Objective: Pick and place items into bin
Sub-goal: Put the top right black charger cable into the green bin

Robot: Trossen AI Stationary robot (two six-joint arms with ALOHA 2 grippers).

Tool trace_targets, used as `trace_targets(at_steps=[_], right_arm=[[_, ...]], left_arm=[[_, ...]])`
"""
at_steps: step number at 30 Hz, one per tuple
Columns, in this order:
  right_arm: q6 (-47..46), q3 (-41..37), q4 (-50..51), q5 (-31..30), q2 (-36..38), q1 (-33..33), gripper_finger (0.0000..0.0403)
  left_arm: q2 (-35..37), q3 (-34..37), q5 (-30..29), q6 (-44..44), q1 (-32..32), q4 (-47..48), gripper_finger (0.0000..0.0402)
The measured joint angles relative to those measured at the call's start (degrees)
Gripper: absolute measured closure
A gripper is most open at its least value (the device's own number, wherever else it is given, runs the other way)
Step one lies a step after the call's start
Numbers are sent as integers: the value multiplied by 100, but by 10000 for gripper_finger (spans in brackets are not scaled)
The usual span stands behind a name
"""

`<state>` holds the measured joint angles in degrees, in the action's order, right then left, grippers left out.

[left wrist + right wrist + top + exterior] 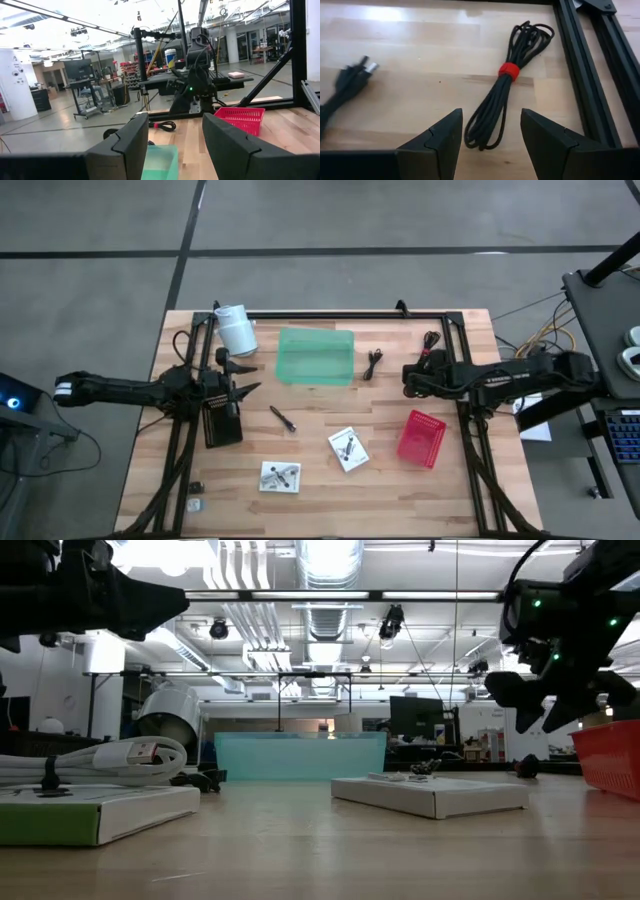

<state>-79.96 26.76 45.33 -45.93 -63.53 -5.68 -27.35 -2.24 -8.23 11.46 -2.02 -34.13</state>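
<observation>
**Right claw hovering open over a banded cable bundle**

The right claw (490, 142) is hanging with its fingers spread apart and nothing between them, right of centre in the overhead frame, just above the worktop (320, 440). Directly ahead of it, a coiled black cable bundle (507, 87) is lying flat on the wood, cinched near its middle by a red band (509, 71), close beside the black frame rail (580, 70) at the frame's right. A second cable bundle (374, 363) is lying just right of the green bin (316, 356) in the upper middle of the overhead frame.

The left claw (175, 145) is waiting at the left of the overhead frame, fingers likewise parted and empty, raised above the boards.

The other items are sitting lower in the overhead frame: a small bundled black cable (282, 419) near centre and two white packets (348, 448) (280, 476) of dark hardware below it. A red basket (421, 437) is standing at lower right, and a white container (236, 328) at upper left.

The bundle is probably light, soft and floppy, so its loops are likely to sag once lifted. Closing across the strands at or beside the red band, where they are tightest, looks the surest hold; the looped ends would likely slip or unspool. The nearby rail is leaving little room on that side.
</observation>
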Motion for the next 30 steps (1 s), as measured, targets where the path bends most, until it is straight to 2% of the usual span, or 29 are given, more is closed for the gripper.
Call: trace_targets(at_steps=[10,30], right_arm=[[2,0,-226,11,-824,-469,215],[113,0,-1038,-9,-1794,-1038,215]], left_arm=[[0,0,0,136,0,2,230],[0,2,0,140,0,7,230]])
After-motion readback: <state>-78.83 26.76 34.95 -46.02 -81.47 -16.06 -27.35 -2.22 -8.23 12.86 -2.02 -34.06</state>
